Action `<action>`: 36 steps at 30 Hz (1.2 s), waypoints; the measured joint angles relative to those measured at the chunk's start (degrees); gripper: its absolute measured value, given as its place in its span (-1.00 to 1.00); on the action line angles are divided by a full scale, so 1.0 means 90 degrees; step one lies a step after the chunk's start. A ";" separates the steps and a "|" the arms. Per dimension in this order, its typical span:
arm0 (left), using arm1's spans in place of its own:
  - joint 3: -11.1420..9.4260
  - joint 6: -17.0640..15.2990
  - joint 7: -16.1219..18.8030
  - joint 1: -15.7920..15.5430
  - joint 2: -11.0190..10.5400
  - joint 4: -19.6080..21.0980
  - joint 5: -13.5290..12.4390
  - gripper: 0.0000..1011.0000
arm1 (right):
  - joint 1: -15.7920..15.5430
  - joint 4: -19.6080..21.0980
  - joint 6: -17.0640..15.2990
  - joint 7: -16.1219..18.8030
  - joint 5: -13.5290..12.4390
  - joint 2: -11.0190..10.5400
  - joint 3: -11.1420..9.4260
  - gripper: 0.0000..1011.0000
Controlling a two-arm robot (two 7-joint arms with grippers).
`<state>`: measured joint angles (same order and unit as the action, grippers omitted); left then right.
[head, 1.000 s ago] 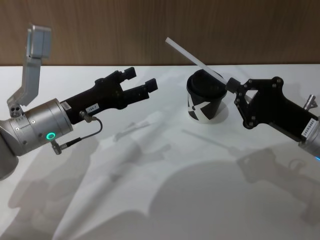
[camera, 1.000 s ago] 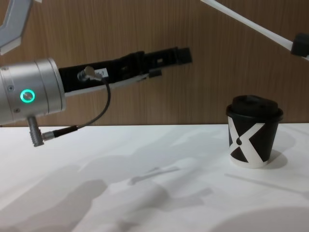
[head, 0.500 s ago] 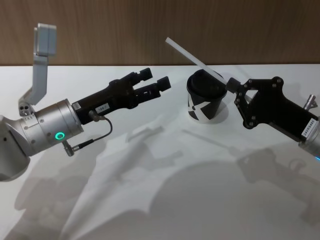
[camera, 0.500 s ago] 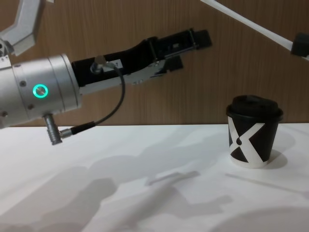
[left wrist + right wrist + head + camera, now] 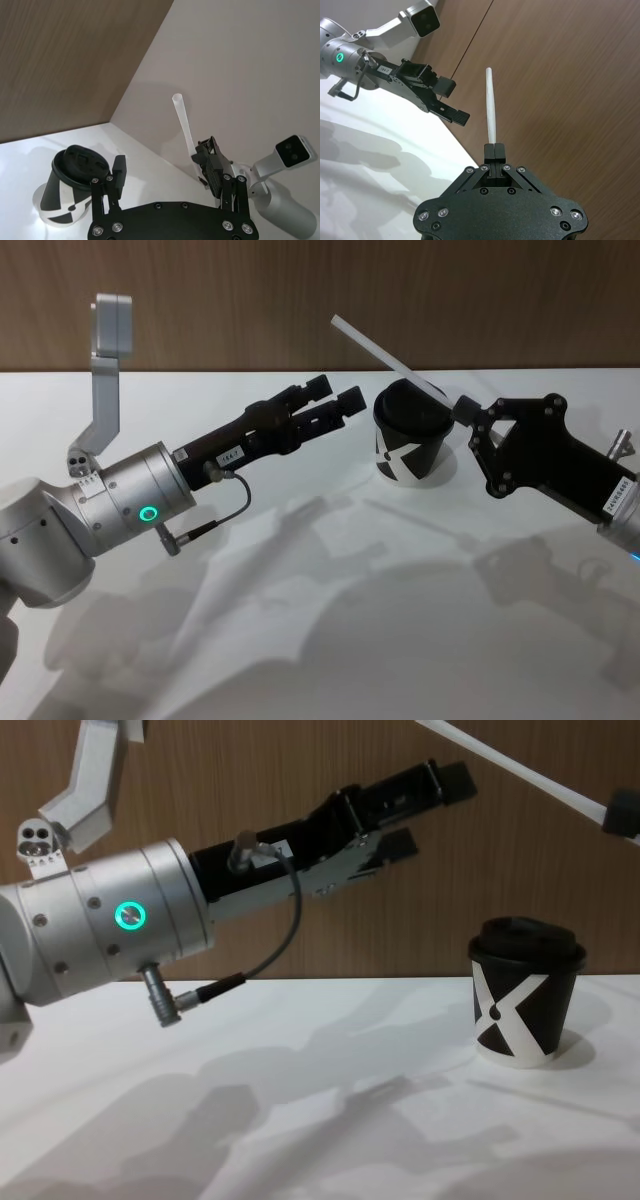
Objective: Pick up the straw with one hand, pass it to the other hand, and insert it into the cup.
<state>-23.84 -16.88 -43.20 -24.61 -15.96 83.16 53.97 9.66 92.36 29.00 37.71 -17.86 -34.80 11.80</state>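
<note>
My right gripper (image 5: 462,406) is shut on the lower end of the white straw (image 5: 386,355), which slants up and to the left above the cup. The black cup (image 5: 411,436) with its white X pattern and domed lid stands on the table just left of that gripper. From the left, my left gripper (image 5: 338,392) on its silver arm reaches in open, its tips raised off the table beside the cup's left rim and short of the straw. In the chest view the left gripper (image 5: 430,810) hangs below the straw (image 5: 510,766), left of the cup (image 5: 525,996).
The white table (image 5: 330,640) lies under both arms, with a brown wood wall (image 5: 200,300) behind it. The left arm's silver body and its cable (image 5: 215,520) fill the left side. A grey camera bracket (image 5: 108,360) rises from the left wrist.
My left arm has pushed forward and to the right, bringing its open gripper close to the cup and the straw. The right gripper, straw and cup have stayed still.
</note>
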 joint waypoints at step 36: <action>-0.0157 0.0265 -0.0154 -0.0319 0.0670 -0.0573 0.0608 0.98 | 0.0000 0.0000 0.0000 0.0000 0.0000 0.0000 0.0000 -1.00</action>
<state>-25.25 -14.50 -44.59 -27.48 -9.93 78.00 59.44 9.66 92.36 29.00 37.71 -17.86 -34.80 11.80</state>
